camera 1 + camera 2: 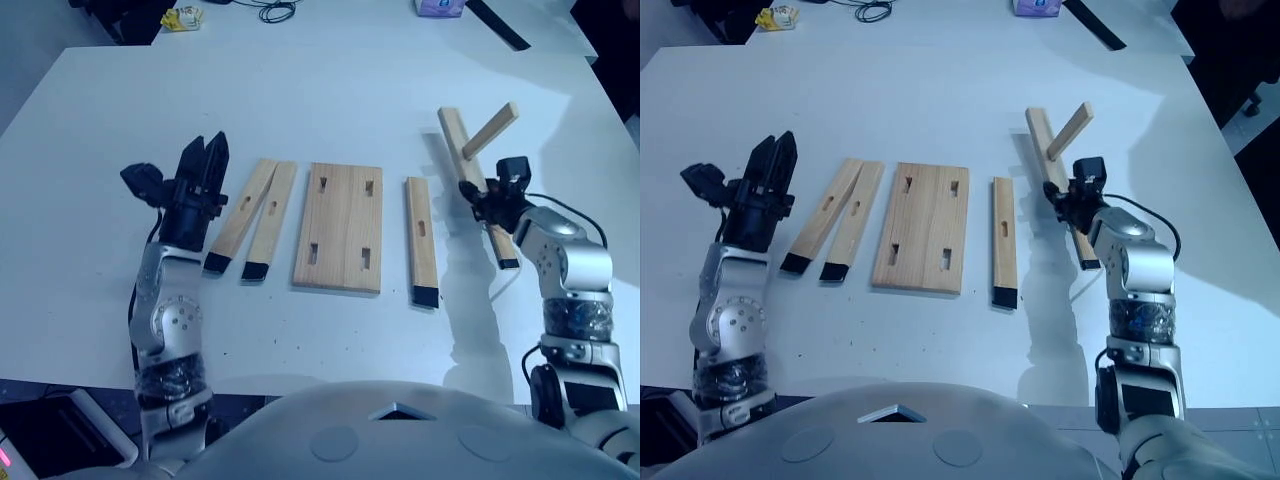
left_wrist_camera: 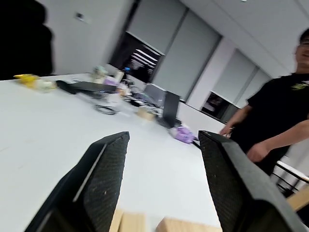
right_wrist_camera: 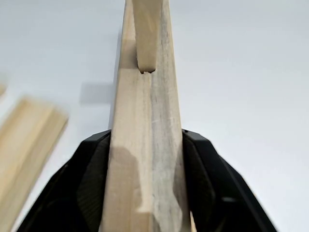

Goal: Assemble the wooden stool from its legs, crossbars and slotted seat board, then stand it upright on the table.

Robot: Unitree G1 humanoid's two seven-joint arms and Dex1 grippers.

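Closest in, the right gripper (image 3: 147, 145) is clamped on a stool leg (image 3: 140, 106), its two black pads (image 3: 94, 179) pressed against the leg's opposite faces. That wrist camera shows plainly what the head view only hints at: a crossbar (image 3: 147, 34) is seated in the leg's slot, its end down in the notch. From above, the same leg runs away from the robot, leaning a little to the left, with its black-capped end nearest the robot. The crossbar sticks out of it at a slant, up and to the right. Whether this leg rests on the table or is lifted off it, I cannot tell.

The left gripper (image 1: 205, 160) is open, its fingers (image 2: 104, 183) well apart and pointing away from the robot, just left of the other parts.

The seat board (image 1: 338, 227) lies flat in the middle of the white table (image 1: 100, 110), its long axis running away from the robot, four slots showing. Just to its left lie a pair of legs (image 1: 243, 212), their far ends touching and their black-capped near ends spread apart. To the right of the board a single leg (image 1: 421, 238) lies parallel to it, black cap toward the robot, between the board and the clamped leg.

Past the far edge sit a yellow object (image 1: 183, 17), some cables (image 1: 275, 10) and a purple box (image 1: 438, 7). The left wrist camera looks across the table to a cluttered desk (image 2: 120, 92) and grey wall panels (image 2: 183, 53).
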